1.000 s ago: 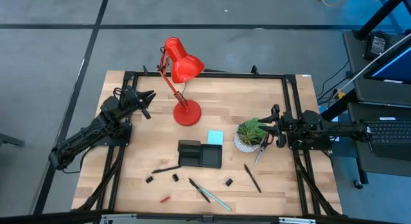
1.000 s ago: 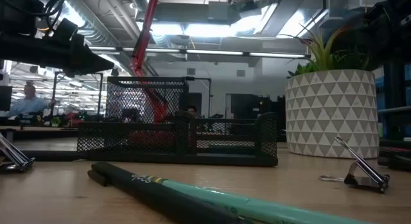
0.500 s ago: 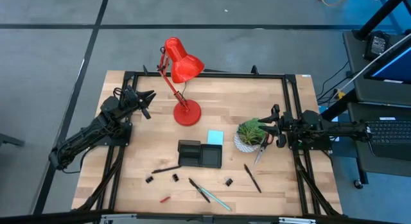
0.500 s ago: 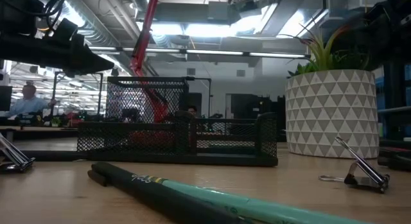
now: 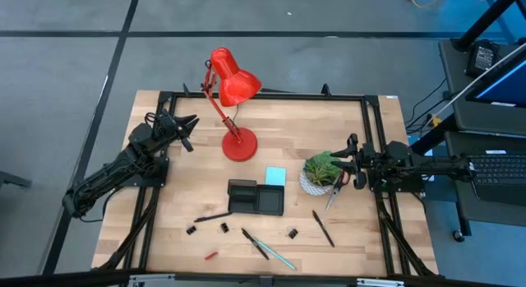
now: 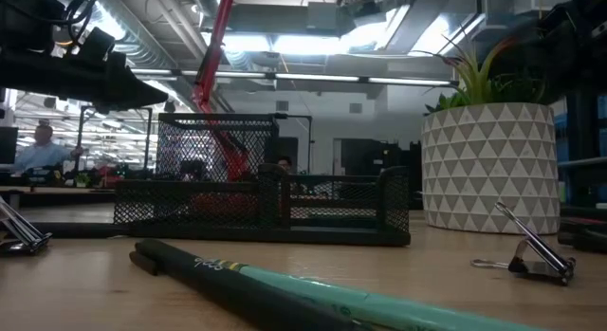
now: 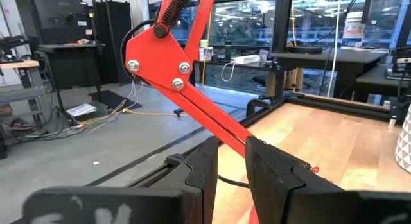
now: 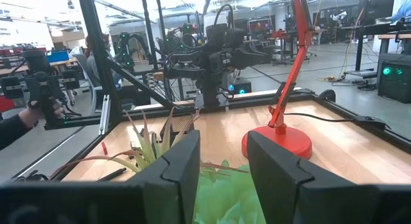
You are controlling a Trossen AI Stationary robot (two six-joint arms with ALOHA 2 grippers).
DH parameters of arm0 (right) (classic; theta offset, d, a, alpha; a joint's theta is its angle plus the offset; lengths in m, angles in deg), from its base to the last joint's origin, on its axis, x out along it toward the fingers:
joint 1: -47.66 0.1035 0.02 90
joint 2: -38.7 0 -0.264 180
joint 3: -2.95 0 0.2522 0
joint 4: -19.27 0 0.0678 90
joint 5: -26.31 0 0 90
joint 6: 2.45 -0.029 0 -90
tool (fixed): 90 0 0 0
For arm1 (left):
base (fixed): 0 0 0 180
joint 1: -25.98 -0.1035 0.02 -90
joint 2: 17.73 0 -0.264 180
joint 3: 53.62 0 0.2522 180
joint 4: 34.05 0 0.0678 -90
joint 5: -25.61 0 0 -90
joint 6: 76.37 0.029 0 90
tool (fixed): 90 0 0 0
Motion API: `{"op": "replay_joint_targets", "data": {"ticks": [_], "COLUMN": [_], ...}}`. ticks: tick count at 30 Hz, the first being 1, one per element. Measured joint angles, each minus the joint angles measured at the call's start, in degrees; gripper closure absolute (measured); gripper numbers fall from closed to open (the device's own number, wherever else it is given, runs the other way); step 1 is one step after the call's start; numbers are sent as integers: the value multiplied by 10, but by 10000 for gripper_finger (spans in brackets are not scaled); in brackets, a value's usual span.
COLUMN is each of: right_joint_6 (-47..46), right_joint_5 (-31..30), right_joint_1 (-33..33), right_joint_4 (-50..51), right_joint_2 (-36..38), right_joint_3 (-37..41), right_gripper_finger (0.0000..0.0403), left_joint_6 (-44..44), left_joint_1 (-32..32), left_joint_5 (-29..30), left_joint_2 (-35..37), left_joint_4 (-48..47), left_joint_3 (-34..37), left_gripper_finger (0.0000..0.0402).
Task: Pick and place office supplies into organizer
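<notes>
The black mesh organizer (image 5: pixel 256 196) (image 6: pixel 266 206) stands on the wooden table at mid-front. A light blue sticky-note pad (image 5: pixel 275 176) lies just behind it. Dark pens (image 5: pixel 212 216) (image 5: pixel 322 228), a dark pen beside a teal one (image 5: pixel 265 247) (image 6: pixel 313 293) and small black clips (image 5: pixel 191 229) (image 5: pixel 292 233) (image 6: pixel 536 260) lie scattered near the front edge. Thin grey blades (image 5: pixel 333 193) rest beside the plant pot. My left gripper (image 5: pixel 187 126) (image 7: pixel 232 169) hovers open at the far left, level, toward the lamp. My right gripper (image 5: pixel 343 161) (image 8: pixel 223 166) hovers open at the right edge, just above the plant.
A red desk lamp (image 5: pixel 234 90) stands with its round base (image 5: pixel 240 145) at the table's far middle. A green plant in a white patterned pot (image 5: pixel 316 173) (image 6: pixel 488 165) sits right of the organizer. A small red item (image 5: pixel 211 256) lies near the front edge. A person's hand (image 8: pixel 45 108) shows beyond the table.
</notes>
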Motion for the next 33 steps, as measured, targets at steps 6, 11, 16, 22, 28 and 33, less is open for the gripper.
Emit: {"op": "replay_joint_targets", "data": {"ticks": [6, 11, 16, 22, 28, 33], "right_joint_6": [8, 39, 47, 45, 45, 44], "right_joint_5": [0, 0, 0, 0, 0, 0], "right_joint_1": [0, 0, 0, 0, 0, 0], "right_joint_4": [0, 1, 1, 1, 1, 1], "right_joint_2": [0, 0, 0, 0, 0, 0], "right_joint_3": [0, 0, 0, 0, 0, 0], "right_gripper_finger": [271, 271, 271, 271, 271, 271], "left_joint_6": [20, 17, -1, -41, -40, -18], "left_joint_1": [0, 6, 29, 73, 158, 249], "left_joint_5": [1, -78, -143, -206, -216, -151], "left_joint_2": [0, 0, 0, 0, -4, -33], "left_joint_4": [1, 5, 17, 37, 114, 123], "left_joint_3": [0, 0, 0, 0, 0, 0], "left_gripper_finger": [325, 298, 245, 206, 207, 210]}}
